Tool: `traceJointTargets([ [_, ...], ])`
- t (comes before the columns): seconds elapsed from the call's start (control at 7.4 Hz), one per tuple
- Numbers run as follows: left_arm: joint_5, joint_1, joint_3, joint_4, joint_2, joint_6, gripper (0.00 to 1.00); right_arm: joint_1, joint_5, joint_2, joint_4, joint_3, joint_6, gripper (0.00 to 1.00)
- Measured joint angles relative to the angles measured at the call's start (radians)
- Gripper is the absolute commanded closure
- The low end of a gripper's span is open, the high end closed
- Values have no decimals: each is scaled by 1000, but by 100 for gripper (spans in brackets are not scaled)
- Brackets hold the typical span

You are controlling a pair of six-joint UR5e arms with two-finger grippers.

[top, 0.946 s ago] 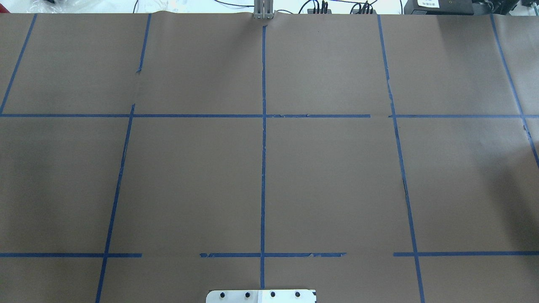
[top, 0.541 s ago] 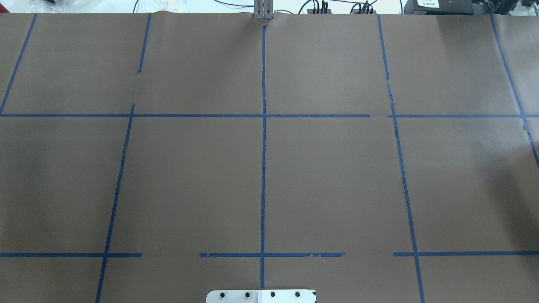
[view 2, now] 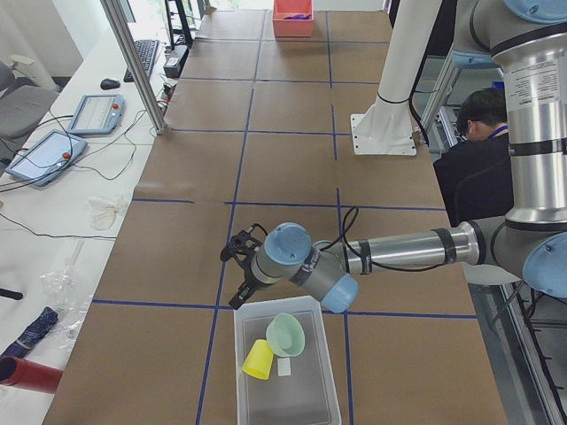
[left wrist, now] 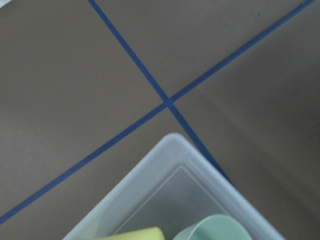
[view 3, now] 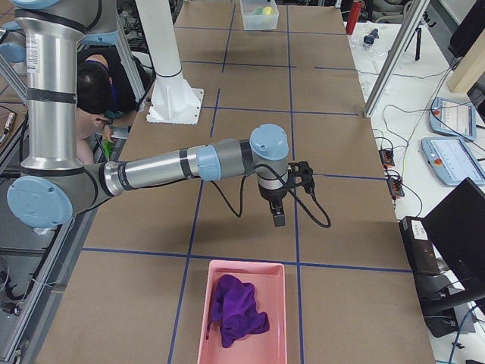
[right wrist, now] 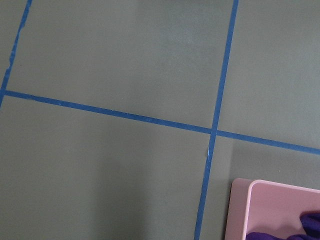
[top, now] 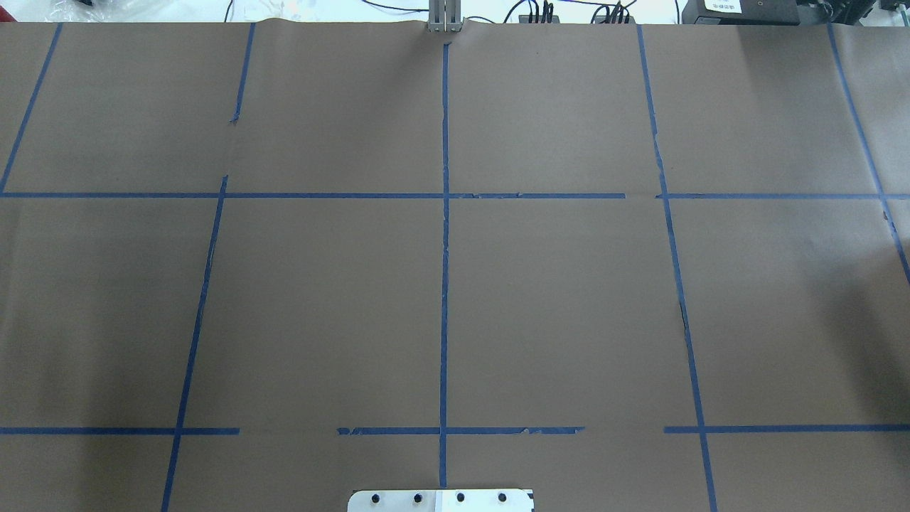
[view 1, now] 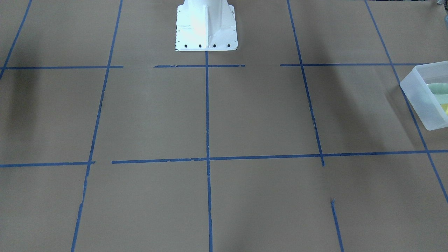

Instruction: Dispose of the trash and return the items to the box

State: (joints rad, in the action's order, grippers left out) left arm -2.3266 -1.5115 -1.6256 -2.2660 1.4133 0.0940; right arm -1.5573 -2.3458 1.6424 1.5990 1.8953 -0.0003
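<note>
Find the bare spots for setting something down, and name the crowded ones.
Bare: the middle of the table, from the base to the far edge. In the box, the half away from the cup and bowl is free. Crowded: the box's end by the left gripper, and the pink bin around the cloth.

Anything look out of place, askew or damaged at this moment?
Only minor things. In the box the cup lies on its side and the bowl looks tilted, neither upright. The blue tape grid is torn and gapped in places. Nothing spilled.
</note>
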Motion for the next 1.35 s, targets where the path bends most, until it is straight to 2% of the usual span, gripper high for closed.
traceJointTargets([
  [0.27,2,-1,-93,213,64,-4,0,-1,2,6,8,-1,11,0],
  [0.68,6,-7,-124,430,68,-4,0,-2,-6,45,24,-10,11,0],
  [0.95,8,-28,-140,620,74,-2,0,-2,-39,49,87,-5,13,0],
  [1.35,8,-75,-148,712,47,3,0,-2,-54,67,94,-1,12,0],
])
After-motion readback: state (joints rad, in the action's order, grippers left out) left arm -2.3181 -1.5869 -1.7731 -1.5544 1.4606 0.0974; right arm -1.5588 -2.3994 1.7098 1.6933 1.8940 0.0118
